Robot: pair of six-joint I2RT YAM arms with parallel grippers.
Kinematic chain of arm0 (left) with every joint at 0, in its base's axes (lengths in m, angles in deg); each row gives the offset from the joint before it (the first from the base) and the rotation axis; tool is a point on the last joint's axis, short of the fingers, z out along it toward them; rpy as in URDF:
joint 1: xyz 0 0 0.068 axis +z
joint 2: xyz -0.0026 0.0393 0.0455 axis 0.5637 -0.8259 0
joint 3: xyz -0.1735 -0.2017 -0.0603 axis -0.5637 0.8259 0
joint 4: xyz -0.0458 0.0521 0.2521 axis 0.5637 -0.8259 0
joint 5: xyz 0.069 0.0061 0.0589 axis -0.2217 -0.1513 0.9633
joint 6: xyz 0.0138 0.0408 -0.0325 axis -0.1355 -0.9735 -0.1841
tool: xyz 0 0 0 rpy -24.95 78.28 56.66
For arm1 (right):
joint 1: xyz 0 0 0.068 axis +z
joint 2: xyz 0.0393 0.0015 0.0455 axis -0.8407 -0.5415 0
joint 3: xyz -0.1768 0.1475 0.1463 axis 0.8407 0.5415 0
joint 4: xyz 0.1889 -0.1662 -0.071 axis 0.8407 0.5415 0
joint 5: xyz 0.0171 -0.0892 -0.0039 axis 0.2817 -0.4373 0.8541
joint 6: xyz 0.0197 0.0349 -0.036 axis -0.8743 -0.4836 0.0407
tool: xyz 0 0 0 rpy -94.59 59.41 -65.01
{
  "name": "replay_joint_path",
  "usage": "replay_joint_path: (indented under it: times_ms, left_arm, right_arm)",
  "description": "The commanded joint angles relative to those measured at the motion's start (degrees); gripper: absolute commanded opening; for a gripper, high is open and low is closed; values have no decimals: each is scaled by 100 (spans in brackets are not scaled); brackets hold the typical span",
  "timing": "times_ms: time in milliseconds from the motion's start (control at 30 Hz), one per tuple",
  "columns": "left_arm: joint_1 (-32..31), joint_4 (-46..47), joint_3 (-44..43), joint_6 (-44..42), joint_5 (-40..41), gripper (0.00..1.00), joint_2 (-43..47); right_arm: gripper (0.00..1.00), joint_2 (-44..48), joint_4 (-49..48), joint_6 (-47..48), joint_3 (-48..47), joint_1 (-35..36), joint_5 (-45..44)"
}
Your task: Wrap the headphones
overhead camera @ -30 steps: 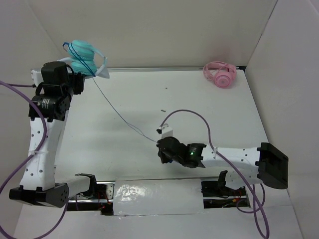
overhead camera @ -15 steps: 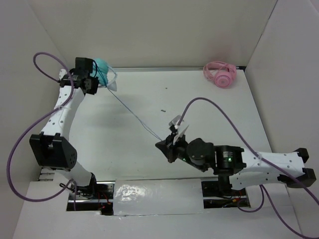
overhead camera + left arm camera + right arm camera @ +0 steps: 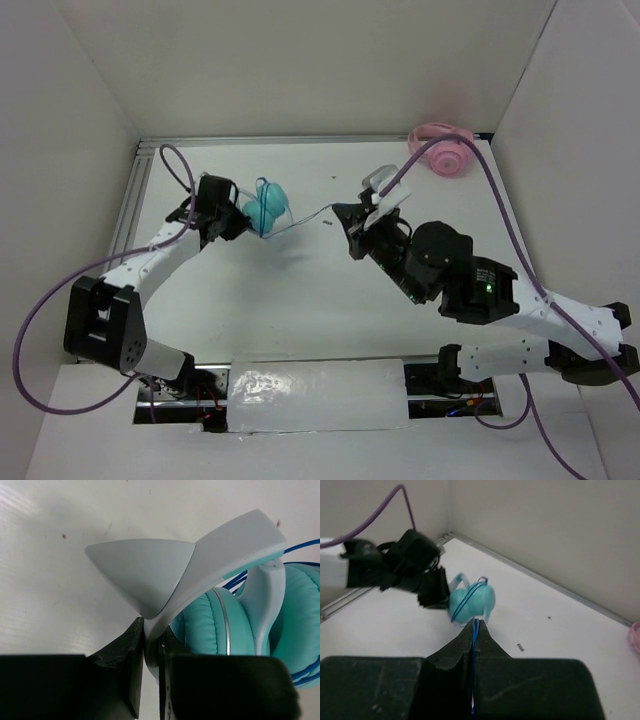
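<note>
1. Left gripper (image 3: 150, 645): clenched on the white-grey band of the headphones (image 3: 265, 205), jaws pinching it edge-on. Grip unchanged over the last second.
2. Right gripper (image 3: 473, 630): clenched on the blue cable (image 3: 312, 213), which runs out between the closed jaws towards the ear cups. Grip also unchanged.
3. Position change: a second ago the headphones were held up in the far-left corner. They now sit over the table (image 3: 300, 330), left of centre. Whether they touch the surface cannot be told.
4. The right gripper has risen and now stands high above the table, away from the ear cups.
5. Cable change: the long diagonal span between the two grippers has shrunk to a short, fairly taut run. Blue strands now cross the cups.
6. Judgement: the slack has gone onto the cups, so wrapping is under way. The number of turns cannot be read, nor how much cable remains behind the right jaws. The plug is not visible.
7. Pink headphones (image 3: 445, 150): untouched in the far-right corner.
</note>
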Motion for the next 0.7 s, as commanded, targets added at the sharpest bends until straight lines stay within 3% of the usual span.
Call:
replay_joint_path:
  times_ms: [0,333,433,600,667]
  left_arm:
    - [-321,1574,461,-805,-603,0,795]
    - [-1122,1961,1534,-2088,-2192,0,1814]
    - [-1473,1752,1623,-2299,-2265,0,2087]
    - [-1834,1241,1578,-2211,-2238,0,2306]
    - [-2036,1511,1779,-2281,-2596,0,2543]
  right_arm:
    - [0,25,-293,645,-525,-427,220]
    - [0,-318,-512,233,-755,-2430,2056]
    - [0,-449,-776,-47,-648,-3167,2758]
    - [0,-511,-1013,-242,-658,-3636,3139]
    - [0,-511,-1049,-355,-561,-3819,3182]
